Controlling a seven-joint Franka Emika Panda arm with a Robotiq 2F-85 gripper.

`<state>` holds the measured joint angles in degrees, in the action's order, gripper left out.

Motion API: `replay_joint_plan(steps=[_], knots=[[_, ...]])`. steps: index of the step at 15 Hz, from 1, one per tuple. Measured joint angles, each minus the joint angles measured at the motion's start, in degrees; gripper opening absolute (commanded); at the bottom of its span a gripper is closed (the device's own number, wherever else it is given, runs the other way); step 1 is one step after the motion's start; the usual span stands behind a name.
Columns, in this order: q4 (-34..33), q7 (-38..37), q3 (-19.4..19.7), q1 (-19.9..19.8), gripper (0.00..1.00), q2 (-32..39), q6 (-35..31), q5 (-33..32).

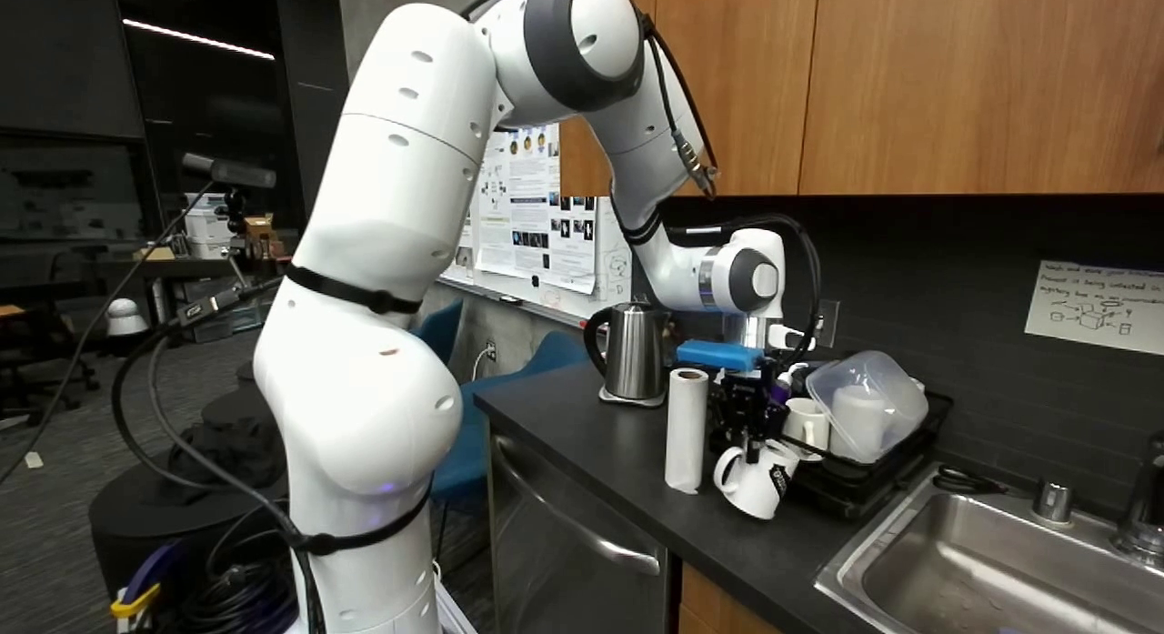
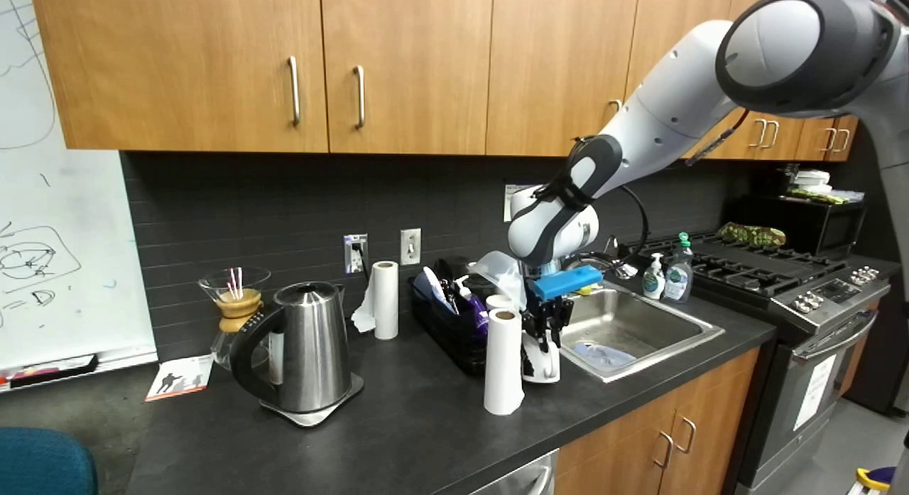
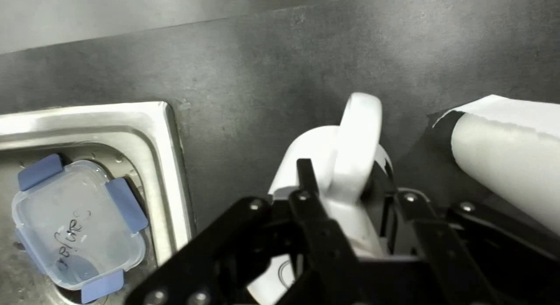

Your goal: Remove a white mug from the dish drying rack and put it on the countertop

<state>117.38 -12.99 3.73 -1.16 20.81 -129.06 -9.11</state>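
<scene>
one white mug (image 1: pixel 751 493) is tipped to one side, below and right of the middle of the frame in an exterior view, with its loop handle on the left. it is out of the dish drying rack (image 2: pixel 442 333) and over the dark countertop (image 2: pixel 398 438); i cannot tell if it touches the countertop. in the wrist view it is near the middle, and the handle points up. the gripper (image 3: pixel 343 173) has hold of it near the handle, with the jaws a little apart and the mug between them. just left of the mug in both exterior views stands a tall white paper-towel roll (image 1: pixel 685 429). the rack has a see-through bowl (image 1: pixel 900 397) and another mug (image 1: pixel 805 425) in it. at the left of the frame in the wrist view is the steel sink (image 3: pixel 168 187), with a see-through plastic piece (image 3: pixel 74 235) with blue flaps in it. the steel kettle (image 2: pixel 316 353) stands at the lower left of the frame in an exterior view, well apart from the mug. the white arm (image 2: pixel 667 104) comes in there from the upper right, in front of brown cupboards (image 2: pixel 408 76).
</scene>
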Motion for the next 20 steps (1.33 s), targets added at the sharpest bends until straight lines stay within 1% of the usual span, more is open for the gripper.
replay_joint_plan(steps=[1,4,5,6,14,20], knots=[[-0.3,0.3,0.0,0.0,0.69,0.2,0.2,0.4],[-0.9,0.9,0.0,-0.2,0.91,0.4,0.7,0.5],[-1.3,1.1,0.1,-0.2,0.97,0.6,0.7,0.6],[-1.7,1.3,0.1,-0.2,1.0,0.7,0.7,0.6],[-3.3,4.8,0.2,-1.3,1.0,0.8,0.9,2.8],[-4.4,6.2,0.5,-2.7,1.0,0.0,1.1,2.9]])
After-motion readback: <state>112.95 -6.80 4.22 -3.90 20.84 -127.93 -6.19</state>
